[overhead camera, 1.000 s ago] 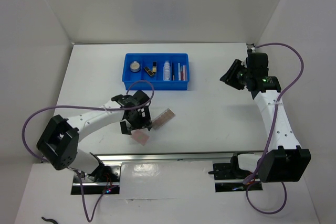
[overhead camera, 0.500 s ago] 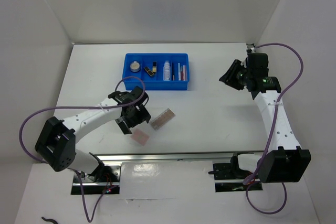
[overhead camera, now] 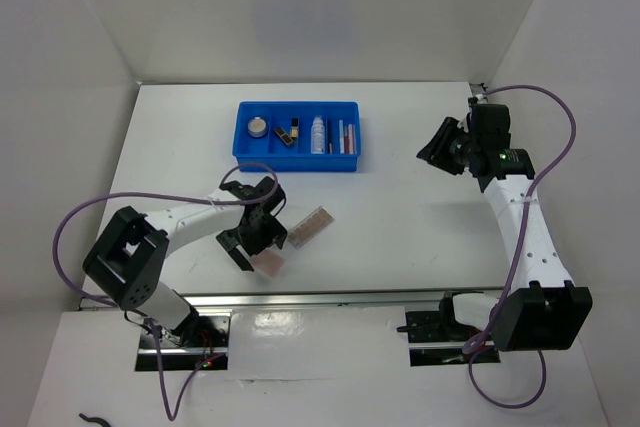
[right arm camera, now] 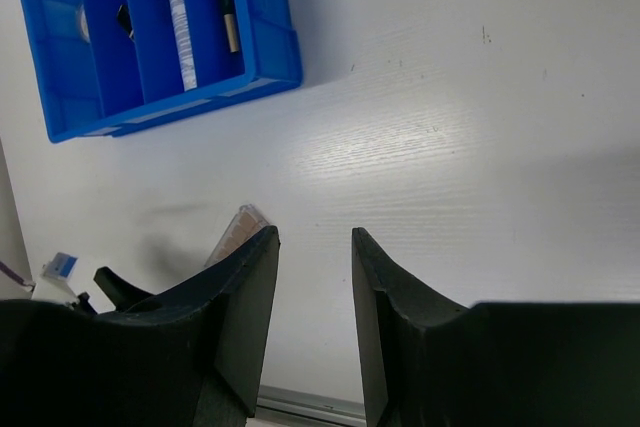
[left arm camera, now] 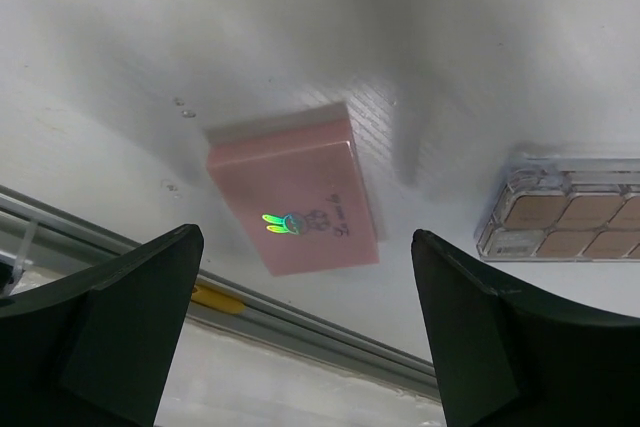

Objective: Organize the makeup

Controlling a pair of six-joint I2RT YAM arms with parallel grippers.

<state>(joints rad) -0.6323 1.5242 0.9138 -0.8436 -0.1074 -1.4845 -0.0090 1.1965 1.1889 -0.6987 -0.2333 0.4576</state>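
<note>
White table (overhead camera: 400, 217), lower middle: left claw (left arm camera: 305, 247) spread wide over pink box (left arm camera: 290, 187) to grab it; right claw (right arm camera: 314, 239) half-spread, empty.

— What else is here, apart from the job itself?
— A blue plastic tray (overhead camera: 243, 152), split by dividers into compartments, sits on the white table (overhead camera: 420, 237). It lies beyond the left gripper (overhead camera: 255, 245), apart from it, and well off to the left of the right gripper (overhead camera: 430, 152).
— Anything closer in?
— A metal rail (overhead camera: 340, 299) runs along the table's near edge, just this side of the left gripper. Then the white walls (overhead camera: 300, 7) enclose the table at the far side and both flanks.
— More?
— A small black curved piece (overhead camera: 90, 417), well this side of the left gripper; too small to name.
</note>
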